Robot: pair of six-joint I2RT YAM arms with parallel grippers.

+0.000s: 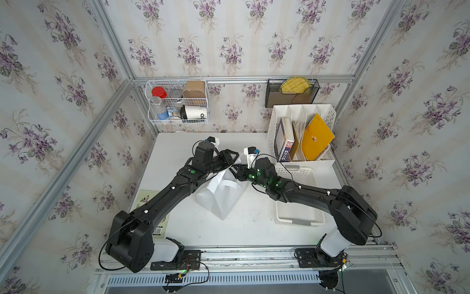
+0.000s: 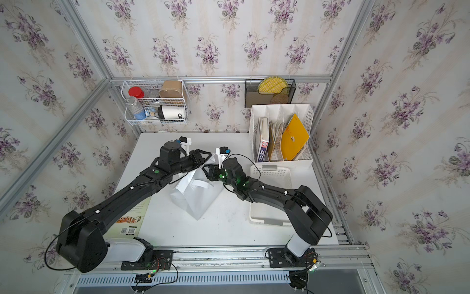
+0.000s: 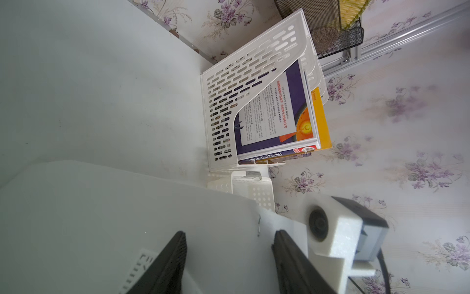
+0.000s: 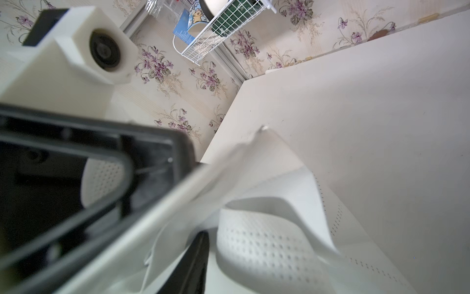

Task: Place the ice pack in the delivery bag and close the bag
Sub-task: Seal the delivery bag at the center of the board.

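Note:
The delivery bag (image 1: 223, 197) (image 2: 195, 199) is white and stands slumped at mid-table in both top views. One flat strap handle (image 1: 230, 183) droops over its side. No ice pack shows in any view. My left gripper (image 1: 234, 161) (image 2: 206, 158) is at the bag's far top edge. In the left wrist view the left gripper (image 3: 230, 233) has its jaws wide apart over the bag's white wall (image 3: 122, 203), so it is open. My right gripper (image 1: 236, 173) (image 2: 208, 172) reaches the same top edge from the right. Only one black finger (image 4: 197, 259) shows, beside a dotted strap (image 4: 267, 241); bag fabric hides the rest.
A low white perforated tray (image 1: 300, 215) lies under the right forearm. Behind it stands a white file rack (image 1: 276, 122) with books. A wire basket (image 1: 178, 119) and a black mesh holder (image 1: 274, 99) hang on the back wall. A booklet (image 1: 146, 199) lies under the left arm.

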